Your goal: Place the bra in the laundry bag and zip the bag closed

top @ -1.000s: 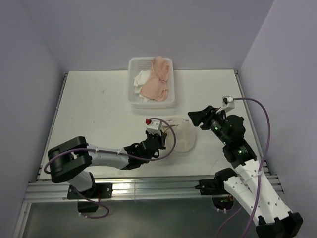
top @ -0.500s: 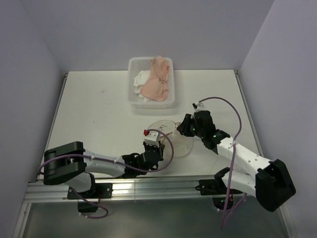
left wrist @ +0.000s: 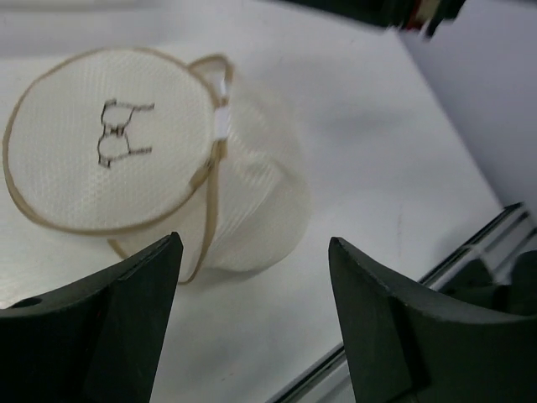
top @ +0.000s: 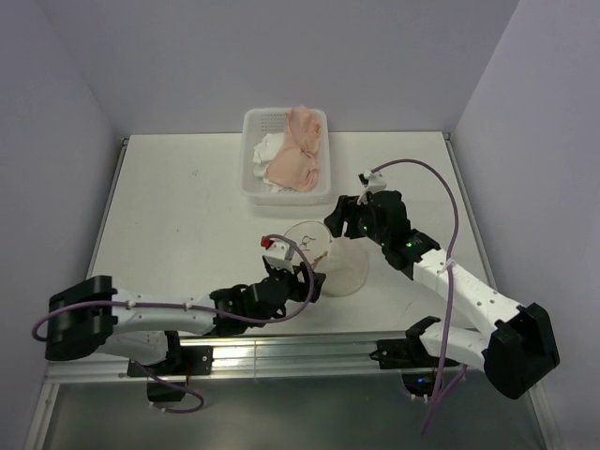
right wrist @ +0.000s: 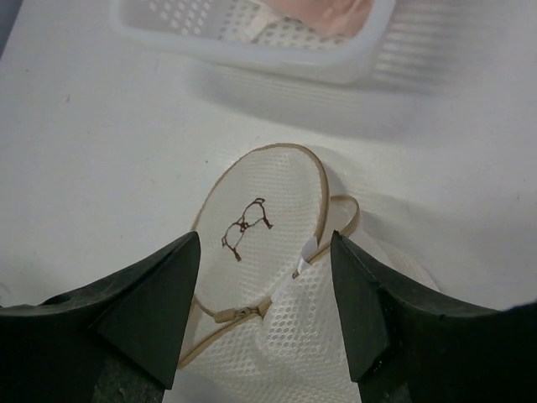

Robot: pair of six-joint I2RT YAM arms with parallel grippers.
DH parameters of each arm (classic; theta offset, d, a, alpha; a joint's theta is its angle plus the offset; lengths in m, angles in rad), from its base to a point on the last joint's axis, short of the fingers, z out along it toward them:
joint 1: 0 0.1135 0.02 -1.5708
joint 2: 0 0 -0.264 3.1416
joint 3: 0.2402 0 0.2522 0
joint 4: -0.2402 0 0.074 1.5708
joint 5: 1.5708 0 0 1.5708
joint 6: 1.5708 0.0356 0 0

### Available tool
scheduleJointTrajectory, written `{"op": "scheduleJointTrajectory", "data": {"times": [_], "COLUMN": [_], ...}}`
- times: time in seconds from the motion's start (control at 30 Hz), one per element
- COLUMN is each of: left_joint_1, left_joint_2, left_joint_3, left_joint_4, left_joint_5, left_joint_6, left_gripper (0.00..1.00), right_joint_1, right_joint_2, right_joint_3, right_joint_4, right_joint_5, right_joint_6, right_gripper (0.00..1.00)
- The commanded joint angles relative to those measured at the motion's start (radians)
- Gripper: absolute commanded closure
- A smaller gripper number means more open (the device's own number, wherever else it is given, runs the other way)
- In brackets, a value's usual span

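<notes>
Left wrist: left claw point(left wrist: 252, 252) is gaping wide, its dark fingers point(left wrist: 117, 327) framing the view with nothing between them. The bag point(left wrist: 252, 193), cream mesh with tan trim, is lying on its side on the worktop point(left wrist: 377, 151) just past the fingertips. Its round lid point(left wrist: 92, 143) is facing the camera and showing a small dark line drawing. Right wrist: right claw point(right wrist: 264, 248) is also spreading wide and gripping nothing. It is hanging above the lid end of the bag, and whether it is touching the mesh cannot be told. The white perforated basket point(right wrist: 252, 59) is sitting beyond the bag, apart from it. Top: the bag is resting between the two claws, with the left claw at its near-left side and the right claw at its far side, toward the basket. Peach cloth point(top: 300, 155) and white cloth point(top: 265, 150) are lying heaped in the basket.
</notes>
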Motion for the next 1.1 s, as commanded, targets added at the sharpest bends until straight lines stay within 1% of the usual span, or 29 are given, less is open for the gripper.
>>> {"op": "scheduleJointTrajectory", "data": {"times": [0.0,0.03,0.07,0.1,0.13,0.17,0.2,0.23,0.3,0.33,0.37,0.43,0.47,0.53,0.57,0.6,0.67,0.7,0.8,0.87,1.03,1.07], "left_joint_1": [0.009,0.030,0.042,0.055,0.070,0.075,0.076,0.084,0.096,0.107,0.112,0.121,0.122,0.125,0.125,0.125,0.125,0.127,0.125,0.125,0.125,0.125], "left_joint_2": [-0.153,-0.183,-0.251,-0.285,-0.352,-0.381,-0.415,-0.472,-0.529,-0.587,-0.614,-0.686,-0.704,-0.754,-0.774,-0.794,-0.865,-0.912,-0.975,-0.991,-0.998,-1.000], "left_joint_3": [0.051,0.048,0.039,0.032,0.022,0.002,-0.007,-0.012,-0.009,-0.006,-0.003,0.000,0.002,0.020,0.025,0.029,0.031,0.029,0.017,0.002,-0.003,-0.007], "left_joint_4": [-0.035,-0.043,-0.052,-0.073,-0.081,-0.090,-0.104,-0.150,-0.210,-0.272,-0.297,-0.377,-0.396,-0.512,-0.544,-0.573,-0.638,-0.649,-0.705,-0.738,-0.773,-0.775], "left_joint_5": [-0.039,-0.033,-0.023,-0.015,-0.012,-0.015,-0.022,-0.032,-0.056,-0.065,-0.094,-0.131,-0.178,-0.219,-0.237,-0.274,-0.305,-0.327,-0.361,-0.375,-0.384,-0.386], "left_joint_6": [0.063,0.063,0.060,0.051,0.048,0.042,0.028,0.016,-0.001,-0.004,-0.004,-0.010,-0.018,-0.027,-0.041,-0.052,-0.082,-0.084,-0.111,-0.147,-0.176,-0.179], "left_gripper": [0.23,0.23,0.23,0.23,0.23,0.23,0.23,0.22,0.21,0.21,0.21,0.20,0.20,0.20,0.21,0.21,0.22,0.23,0.24,0.24,0.26,0.26], "right_joint_1": [0.039,0.053,0.069,0.109,0.132,0.155,0.180,0.223,0.258,0.273,0.309,0.352,0.394,0.427,0.451,0.461,0.481,0.485,0.514,0.528,0.548,0.548], "right_joint_2": [-0.035,-0.015,0.002,0.020,0.064,0.090,0.115,0.165,0.213,0.256,0.279,0.339,0.361,0.426,0.449,0.489,0.528,0.560,0.624,0.657,0.743,0.761], "right_joint_3": [0.074,0.086,0.115,0.131,0.148,0.189,0.207,0.226,0.272,0.284,0.312,0.356,0.368,0.407,0.416,0.422,0.448,0.454,0.488,0.520,0.568,0.570], "right_joint_4": [-0.020,-0.027,-0.049,-0.061,-0.091,-0.114,-0.137,-0.179,-0.208,-0.225,-0.237,-0.271,-0.276,-0.288,-0.290,-0.287,-0.288,-0.280,-0.291,-0.312,-0.357,-0.360], "right_joint_5": [-0.032,-0.043,-0.058,-0.058,-0.055,-0.040,0.021,0.054,0.103,0.106,0.109,0.137,0.150,0.164,0.167,0.173,0.192,0.186,0.195,0.262,0.342,0.377], "right_joint_6": [-0.061,-0.078,-0.089,-0.116,-0.139,-0.161,-0.202,-0.224,-0.280,-0.298,-0.316,-0.370,-0.405,-0.420,-0.428,-0.439,-0.439,-0.439,-0.456,-0.468,-0.488,-0.489], "right_gripper": [0.29,0.30,0.30,0.30,0.30,0.29,0.29,0.29,0.26,0.26,0.26,0.29,0.34,0.39,0.47,0.52,0.58,0.58,0.58,0.58,0.59,0.59]}}
